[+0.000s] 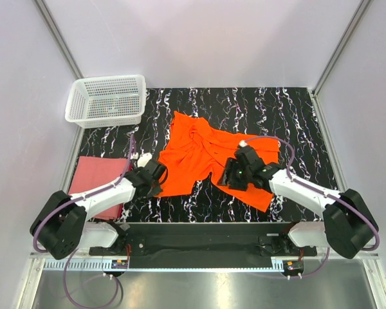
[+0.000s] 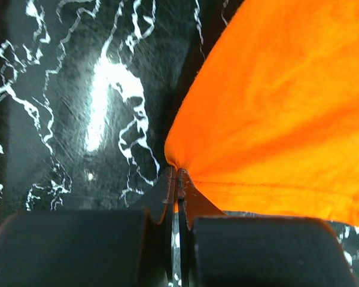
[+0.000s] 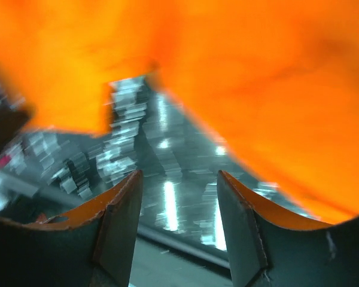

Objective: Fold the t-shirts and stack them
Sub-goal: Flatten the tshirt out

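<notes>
Black marbled tabletop [image 1: 296, 116] holds the crumpled orange t-shirt [image 1: 193, 158] mid-surface, the folded pink-red t-shirt [image 1: 98, 175] at its left edge. Left end effector [image 2: 176, 182] pinches an orange hem corner; right end effector [image 3: 179, 194] hangs spread, empty. Light, limp cloth: likely best gripped at hem corners.

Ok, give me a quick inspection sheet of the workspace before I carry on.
Surface: glossy black table with white marble veining.
Job's things: bright orange cloth t-shirt lies crumpled mid-table; dusty pink-red cloth t-shirt lies folded flat at the left edge.
Clutter: white plastic mesh basket in the far-left corner.
Grippers: left gripper is shut on the orange shirt's edge; right gripper is open over the orange shirt, with nothing between its jaws.
Cables: purple cables loop along both arms.
Surroundings: pale walls and metal frame posts.
</notes>
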